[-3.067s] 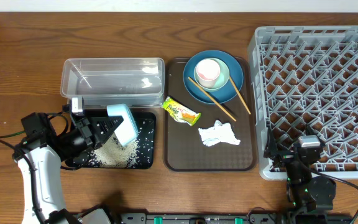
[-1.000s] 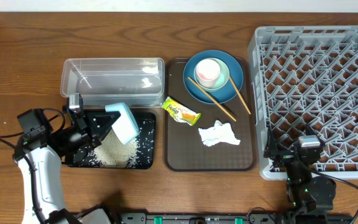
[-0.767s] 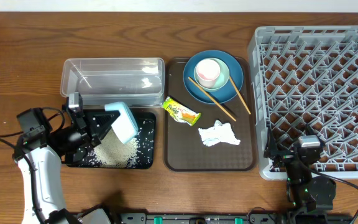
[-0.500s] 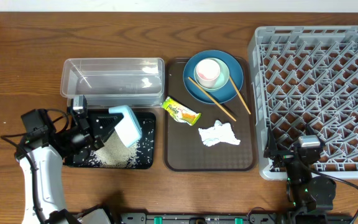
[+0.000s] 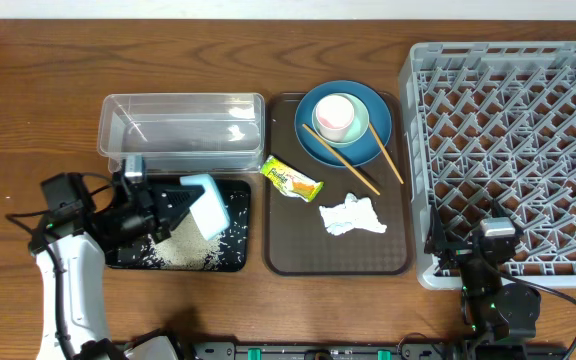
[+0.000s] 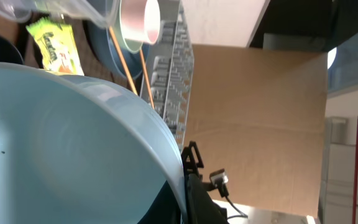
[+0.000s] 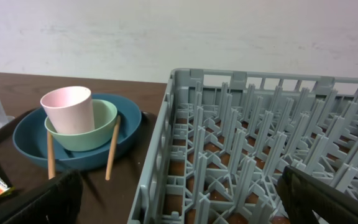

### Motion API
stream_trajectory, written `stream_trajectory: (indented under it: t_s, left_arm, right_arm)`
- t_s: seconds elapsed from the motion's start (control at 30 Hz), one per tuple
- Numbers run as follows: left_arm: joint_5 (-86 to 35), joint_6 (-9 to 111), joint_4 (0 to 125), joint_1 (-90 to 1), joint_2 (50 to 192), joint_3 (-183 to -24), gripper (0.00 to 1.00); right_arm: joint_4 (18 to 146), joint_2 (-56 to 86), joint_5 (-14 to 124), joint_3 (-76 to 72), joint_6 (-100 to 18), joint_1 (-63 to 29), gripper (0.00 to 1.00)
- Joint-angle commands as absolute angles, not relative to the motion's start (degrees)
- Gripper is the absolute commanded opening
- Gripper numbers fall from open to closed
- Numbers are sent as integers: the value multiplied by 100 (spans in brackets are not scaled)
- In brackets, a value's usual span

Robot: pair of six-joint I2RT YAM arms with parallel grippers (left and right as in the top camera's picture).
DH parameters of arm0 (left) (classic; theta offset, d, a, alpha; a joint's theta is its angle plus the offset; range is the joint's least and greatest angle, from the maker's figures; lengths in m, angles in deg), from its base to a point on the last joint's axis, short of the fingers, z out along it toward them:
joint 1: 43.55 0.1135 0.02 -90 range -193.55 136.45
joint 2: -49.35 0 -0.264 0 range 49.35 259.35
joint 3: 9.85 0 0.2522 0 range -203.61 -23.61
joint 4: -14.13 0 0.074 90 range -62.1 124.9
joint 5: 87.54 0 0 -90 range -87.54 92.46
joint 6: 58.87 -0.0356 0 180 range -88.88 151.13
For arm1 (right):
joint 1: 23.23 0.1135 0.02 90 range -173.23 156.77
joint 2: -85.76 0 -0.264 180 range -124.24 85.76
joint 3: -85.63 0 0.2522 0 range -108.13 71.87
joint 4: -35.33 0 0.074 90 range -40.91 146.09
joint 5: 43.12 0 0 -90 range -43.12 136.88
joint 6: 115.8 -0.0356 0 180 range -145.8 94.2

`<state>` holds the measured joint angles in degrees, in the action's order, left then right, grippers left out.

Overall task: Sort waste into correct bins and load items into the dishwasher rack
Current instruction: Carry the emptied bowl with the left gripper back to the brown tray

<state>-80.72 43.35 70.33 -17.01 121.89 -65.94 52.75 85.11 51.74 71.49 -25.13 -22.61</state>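
White-and-blue bowl shifted right over black tray (rice dumped, rack next); left gripper clamps it; right gripper wide, idle.

The rack is filling the frame's right. Just left, the serving tray is carrying the plate at its upper end, with a bowl and the cup nested on it and the chopsticks crossing its lower rim. The wrapper and the tissue are lying below. Further left, the tub is sitting above the shallow tray, where rice is lying under a tipped bowl.
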Motion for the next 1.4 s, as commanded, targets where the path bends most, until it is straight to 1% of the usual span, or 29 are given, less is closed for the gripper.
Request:
stream_trajectory:
  t_s: [0.0, 0.33, 0.47, 0.7, 0.93, 1.13, 1.37]
  left_arm:
    - [-8033, 4268, 7066, -2020, 12112, -6615, 6]
    - [-7038, 4265, 7035, -3642, 12038, -6615, 6]
    - [-6839, 4418, 6801, -4230, 12038, -6615, 6]
    - [-5375, 5157, 6342, -5134, 12036, -6618, 6]
    - [-4715, 5658, 5827, -5902, 12033, -6659, 6]
    - [-3961, 5826, 5728, -6575, 12031, -6703, 6]
    - [-2995, 5844, 5333, -7641, 12033, -6703, 6]
  right_arm:
    - [5297, 8516, 5139, 7157, -2489, -2208, 99]
    - [5297, 8516, 5139, 7157, -2489, -2208, 99]
    - [5297, 8516, 5139, 7157, -2489, -2208, 99]
    - [5297, 8516, 5139, 7157, -2489, -2208, 99]
    - [5297, 8516, 5139, 7157, -2489, -2208, 99]
    - [5297, 8516, 5139, 7157, -2489, -2208, 99]
    - [5297, 8516, 5139, 7157, -2489, -2208, 99]
